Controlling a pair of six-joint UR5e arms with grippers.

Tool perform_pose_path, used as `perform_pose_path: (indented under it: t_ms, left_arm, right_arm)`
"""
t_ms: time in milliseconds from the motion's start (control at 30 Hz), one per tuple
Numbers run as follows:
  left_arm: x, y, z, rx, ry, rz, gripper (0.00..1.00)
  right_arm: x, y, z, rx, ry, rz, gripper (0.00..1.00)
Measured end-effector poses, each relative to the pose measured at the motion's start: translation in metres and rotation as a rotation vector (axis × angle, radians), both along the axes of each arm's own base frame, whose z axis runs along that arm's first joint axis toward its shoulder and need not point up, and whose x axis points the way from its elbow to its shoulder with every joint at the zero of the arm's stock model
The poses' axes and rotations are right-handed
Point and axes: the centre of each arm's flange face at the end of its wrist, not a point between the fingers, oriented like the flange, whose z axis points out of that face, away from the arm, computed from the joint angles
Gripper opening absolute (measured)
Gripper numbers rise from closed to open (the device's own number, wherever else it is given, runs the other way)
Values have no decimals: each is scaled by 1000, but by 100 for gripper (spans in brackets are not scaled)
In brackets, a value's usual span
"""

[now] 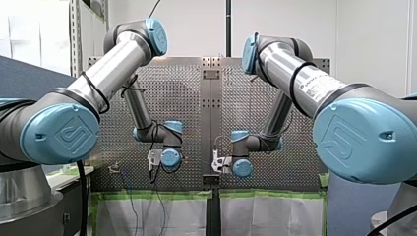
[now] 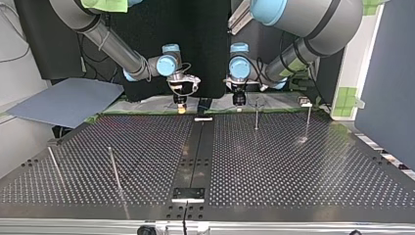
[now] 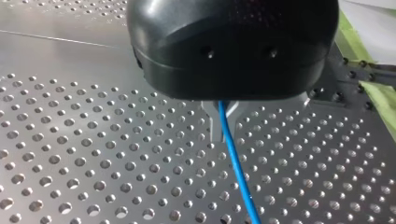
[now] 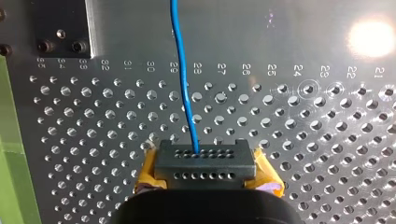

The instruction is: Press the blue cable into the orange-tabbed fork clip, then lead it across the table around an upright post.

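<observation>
Blue cable (image 4: 182,74) gripped by left jaws and right jaws at the perforated table's (image 2: 293,166) arm-side edge.

The perforated grey metal table (image 4: 327,116) is brushed, dully shiny; the thin blue cable (image 4: 183,84) glossy plastic; my left gripper (image 3: 223,122) smooth black plastic.

My front camera looks from behind over the worktop (image 1: 172,98); the top one faces back across it, low. Both wrist cameras hang close above it, sharing the blue cable (image 3: 237,163).
</observation>
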Motion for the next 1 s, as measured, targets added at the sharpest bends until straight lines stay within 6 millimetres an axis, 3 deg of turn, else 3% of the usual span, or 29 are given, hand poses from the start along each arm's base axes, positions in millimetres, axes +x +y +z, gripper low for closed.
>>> perform_pose_path:
  t_ms: [133, 333, 1000]
  left_arm:
    - [0, -1, 2, 12, 8, 6, 0]
    - [-4, -7, 24, 34, 13, 24, 0]
    - [-23, -31, 125, -8, -15, -15, 0]
  right_arm:
    - [1, -1, 1, 3, 4, -1, 0]
    - [5, -6, 19, -3, 22, -25, 0]
    - [14, 1, 138, -5, 26, -19, 0]
